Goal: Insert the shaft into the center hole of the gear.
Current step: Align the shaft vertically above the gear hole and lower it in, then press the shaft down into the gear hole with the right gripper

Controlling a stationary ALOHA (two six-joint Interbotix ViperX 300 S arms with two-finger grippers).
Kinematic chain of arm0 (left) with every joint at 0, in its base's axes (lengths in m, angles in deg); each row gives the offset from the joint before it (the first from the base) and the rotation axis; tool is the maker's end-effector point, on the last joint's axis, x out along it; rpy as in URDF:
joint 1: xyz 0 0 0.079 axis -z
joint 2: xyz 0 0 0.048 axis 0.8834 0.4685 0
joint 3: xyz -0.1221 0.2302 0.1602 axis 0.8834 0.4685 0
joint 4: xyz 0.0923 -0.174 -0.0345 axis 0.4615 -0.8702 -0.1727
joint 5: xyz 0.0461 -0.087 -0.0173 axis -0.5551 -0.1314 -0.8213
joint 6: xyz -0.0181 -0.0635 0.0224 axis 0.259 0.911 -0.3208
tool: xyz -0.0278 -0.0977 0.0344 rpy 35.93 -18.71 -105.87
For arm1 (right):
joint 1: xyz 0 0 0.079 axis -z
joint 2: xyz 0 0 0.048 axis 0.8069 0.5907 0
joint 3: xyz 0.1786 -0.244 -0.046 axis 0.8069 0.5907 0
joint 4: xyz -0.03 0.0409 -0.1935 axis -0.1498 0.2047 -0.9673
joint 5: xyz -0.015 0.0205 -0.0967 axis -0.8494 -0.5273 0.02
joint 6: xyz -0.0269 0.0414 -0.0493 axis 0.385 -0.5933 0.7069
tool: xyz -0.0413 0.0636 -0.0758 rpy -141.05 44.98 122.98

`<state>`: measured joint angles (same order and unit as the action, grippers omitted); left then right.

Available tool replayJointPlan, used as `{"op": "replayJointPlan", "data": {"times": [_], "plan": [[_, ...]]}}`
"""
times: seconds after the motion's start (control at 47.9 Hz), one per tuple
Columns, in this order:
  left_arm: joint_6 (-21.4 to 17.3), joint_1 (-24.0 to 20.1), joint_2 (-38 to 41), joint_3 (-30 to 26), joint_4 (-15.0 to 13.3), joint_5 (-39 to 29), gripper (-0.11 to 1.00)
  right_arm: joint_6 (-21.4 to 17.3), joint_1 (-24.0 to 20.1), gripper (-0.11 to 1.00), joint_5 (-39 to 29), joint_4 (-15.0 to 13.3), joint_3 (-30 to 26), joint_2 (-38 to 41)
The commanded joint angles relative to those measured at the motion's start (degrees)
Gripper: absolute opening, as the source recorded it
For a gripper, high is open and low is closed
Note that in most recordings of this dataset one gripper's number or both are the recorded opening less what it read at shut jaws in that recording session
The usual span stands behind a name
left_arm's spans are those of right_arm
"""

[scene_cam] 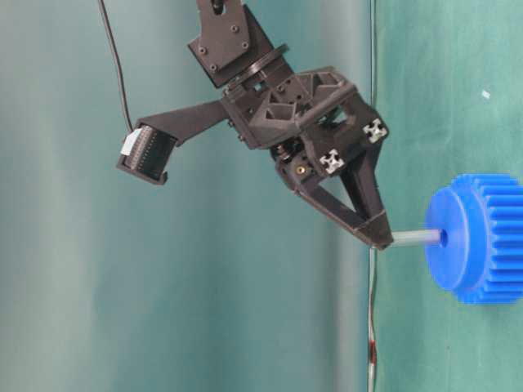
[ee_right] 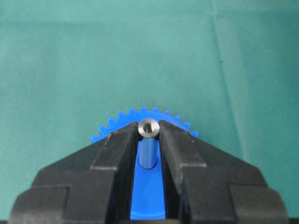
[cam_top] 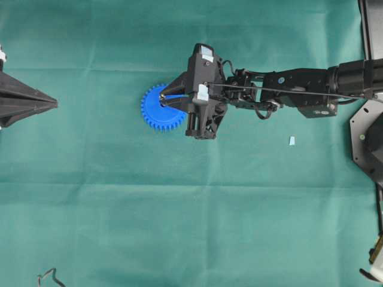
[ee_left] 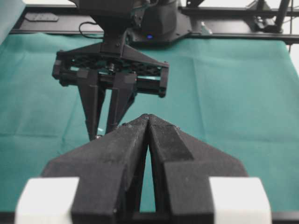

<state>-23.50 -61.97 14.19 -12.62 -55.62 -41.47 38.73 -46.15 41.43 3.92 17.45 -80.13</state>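
- Where the right claw (ee_right: 148, 135) narrows to its tips, it pinches the shaft (ee_right: 148, 144), one finger on each side of the pin's upper end; the hollow end face of the pin shows between the tips in the right wrist view.
- Table-level view: the shaft (scene_cam: 417, 238) runs from the claw tips straight to the center hole (scene_cam: 442, 238) of the gear (scene_cam: 478, 238), its far end at the hole's mouth. How far it sits inside cannot be told.
- Gear lies flat on the bench, raised smooth face toward the claw, teeth all around the rim. Overhead, the gear (cam_top: 157, 112) sits just left of mid-bench, partly covered by the right arm reaching in from the right edge.
- Left claw (cam_top: 54, 104) is at the far left edge, well apart from the gear, fingers pressed together with nothing between them; confirmed in the left wrist view (ee_left: 148, 122).
- Small pale-blue scrap (cam_top: 292, 141) lies on the cloth right of the gear, apart from it.
- Bench (cam_top: 179, 227) is covered by a green cloth with faint fold creases.
- Dark cable end (cam_top: 51, 276) at the lower-left corner; black frame rails and equipment behind the bench's far edge in the left wrist view.
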Motion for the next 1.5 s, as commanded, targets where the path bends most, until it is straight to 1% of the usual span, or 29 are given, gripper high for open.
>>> {"op": "replayJointPlan", "data": {"times": [0.0,0.334,0.48,1.043,1.481], "plan": [[0.0,0.0,0.3,-1.3,0.2,0.4,0.00,0.1,0.1,0.17,1.0,-0.2,-1.1,-1.8],[0.0,0.0,0.3,-1.4,0.2,0.4,0.00,0.0,0.1,0.17,1.9,-0.1,-1.1,0.7],[0.0,0.0,0.3,-1.3,0.1,0.4,0.00,0.0,0.4,0.17,3.2,-0.1,-0.9,0.7],[0.0,0.0,0.3,-1.3,0.2,0.4,0.00,0.0,0.6,0.17,2.8,-0.1,-0.5,-0.6],[-0.1,0.0,0.3,-1.4,0.1,0.4,0.00,-0.6,0.6,0.17,3.1,0.3,-0.4,2.5]]}}
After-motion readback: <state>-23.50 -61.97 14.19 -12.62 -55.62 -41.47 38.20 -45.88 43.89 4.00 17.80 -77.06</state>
